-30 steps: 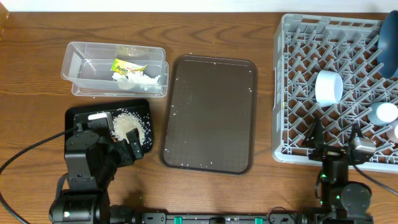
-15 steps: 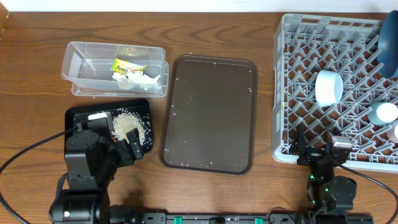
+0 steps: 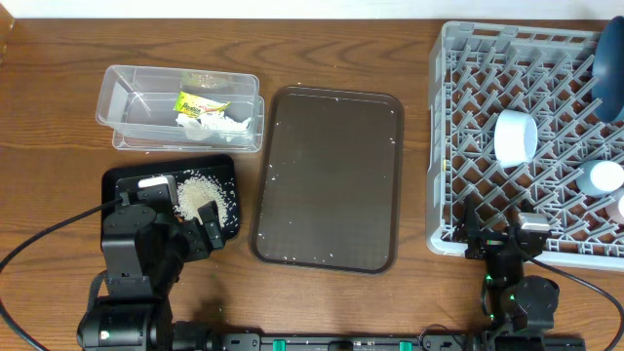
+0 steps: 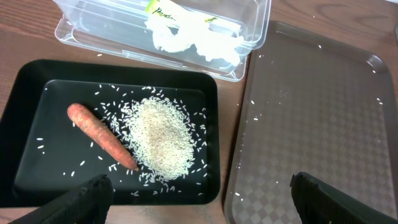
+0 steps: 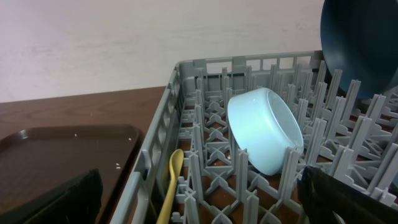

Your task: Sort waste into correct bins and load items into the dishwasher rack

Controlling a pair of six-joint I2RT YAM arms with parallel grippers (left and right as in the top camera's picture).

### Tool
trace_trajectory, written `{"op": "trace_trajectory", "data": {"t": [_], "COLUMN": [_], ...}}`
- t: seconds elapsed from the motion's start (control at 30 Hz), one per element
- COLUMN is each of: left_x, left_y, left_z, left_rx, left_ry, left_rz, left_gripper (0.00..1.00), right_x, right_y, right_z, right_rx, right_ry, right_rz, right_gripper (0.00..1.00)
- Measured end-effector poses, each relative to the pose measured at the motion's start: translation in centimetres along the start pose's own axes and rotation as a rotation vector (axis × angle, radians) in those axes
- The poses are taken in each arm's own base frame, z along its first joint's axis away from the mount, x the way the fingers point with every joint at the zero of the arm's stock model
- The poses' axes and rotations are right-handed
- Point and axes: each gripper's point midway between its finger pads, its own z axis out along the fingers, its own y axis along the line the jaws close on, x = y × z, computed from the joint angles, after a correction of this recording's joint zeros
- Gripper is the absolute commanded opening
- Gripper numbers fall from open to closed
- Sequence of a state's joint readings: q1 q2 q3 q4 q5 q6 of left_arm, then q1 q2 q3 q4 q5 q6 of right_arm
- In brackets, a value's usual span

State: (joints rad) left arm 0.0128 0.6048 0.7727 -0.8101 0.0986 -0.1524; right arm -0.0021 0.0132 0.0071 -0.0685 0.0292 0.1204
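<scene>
The clear tub (image 3: pixel 180 109) holds the yellow wrapper (image 3: pixel 200 104) and white tissue (image 3: pixel 226 123). The black tray (image 4: pixel 25 155) holds a rice heap (image 4: pixel 161 140) and an orange carrot piece (image 4: pixel 102 137). My left gripper (image 4: pixel 199 208) is open and empty over this tray's front right corner. The grey rack (image 3: pixel 448 146) holds the white bowl (image 3: pixel 515 136) on its side, the dark-blue plate (image 3: pixel 612 68), a light-blue cup (image 3: pixel 604 177) and the pale-yellow spoon (image 5: pixel 171 186). My right gripper (image 5: pixel 199 208) is open and empty at the rack's front left corner.
A dark-brown serving tray (image 3: pixel 330 180) with a few stray rice grains lies between the bins and the rack. The rack's upright pegs stand close in front of the right gripper. Cables run along the table's front edge.
My right gripper has drawn back from over the rack toward its front left corner. The left arm has not moved.
</scene>
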Motion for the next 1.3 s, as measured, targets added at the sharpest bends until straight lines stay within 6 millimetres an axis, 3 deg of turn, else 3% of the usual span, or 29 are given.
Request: {"op": "trace_trajectory", "data": {"t": [0.73,0.97,1.3], "left_x": [0.0,0.2,2.4], "left_y": [0.0,0.6,1.7], "left_z": [0.0,-0.6,3.1], "left_rx": [0.0,-0.009,0.027], "left_ry": [0.0,-0.098,-0.362], "left_rz": [0.0,-0.001,0.004], "left_gripper": [0.93,0.93,0.93], "right_x": [0.0,0.0,0.0], "right_y": [0.0,0.1,0.1], "right_z": [0.0,0.0,0.0], "right_rx": [-0.001,-0.004,-0.007], "right_ry": [0.001,0.001,0.001], "right_rz": [-0.003,-0.003,-0.003], "right_gripper": [0.99,0.99,0.99]}}
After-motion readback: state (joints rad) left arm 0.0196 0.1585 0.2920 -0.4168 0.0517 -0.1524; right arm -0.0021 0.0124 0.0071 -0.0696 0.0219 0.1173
